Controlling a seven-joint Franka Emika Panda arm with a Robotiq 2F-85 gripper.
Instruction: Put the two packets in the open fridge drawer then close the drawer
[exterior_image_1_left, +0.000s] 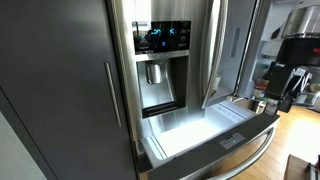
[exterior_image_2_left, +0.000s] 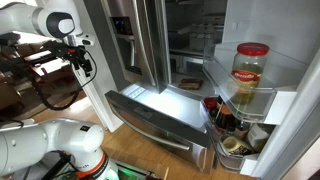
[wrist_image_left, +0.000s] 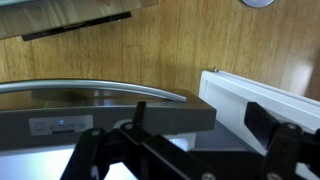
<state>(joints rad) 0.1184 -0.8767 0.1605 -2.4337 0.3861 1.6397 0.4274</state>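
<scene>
My claw (wrist_image_left: 188, 150) is spread wide w/ nothing between the fingers (wrist_image_left: 88, 148). The wrist view shows both black fingers far apart at the bottom of the pic. In an exterior view the claw (exterior_image_2_left: 82, 62) hangs in the air beside the fridge, close to the fridge drawer (exterior_image_2_left: 160, 112) and higher than it. The drawer is pulled right out at the bottom of the fridge. In both exterior views its bright white inside (exterior_image_1_left: 200, 125) is lit and the long curved bar handle (exterior_image_1_left: 238, 158) runs across the steel front. From the wrist cam I look over that steel front and the handle (wrist_image_left: 100, 88), w/ wood floor (wrist_image_left: 150, 50) beyond. A white-edged slab (wrist_image_left: 262, 98) sits at the right of that pic; can't tell what it is. The two packets look small and brown in an exterior view, lying on the lowest fridge shelf above the drawer. Above the drawer are the water dispenser (exterior_image_1_left: 158, 78) and its blue display (exterior_image_1_left: 162, 37). A fridge door (exterior_image_2_left: 285, 105) stands open, w/ a red-lidded jar (exterior_image_2_left: 250, 70) on its shelf and more bottles (exterior_image_2_left: 222, 118) lower down.
</scene>
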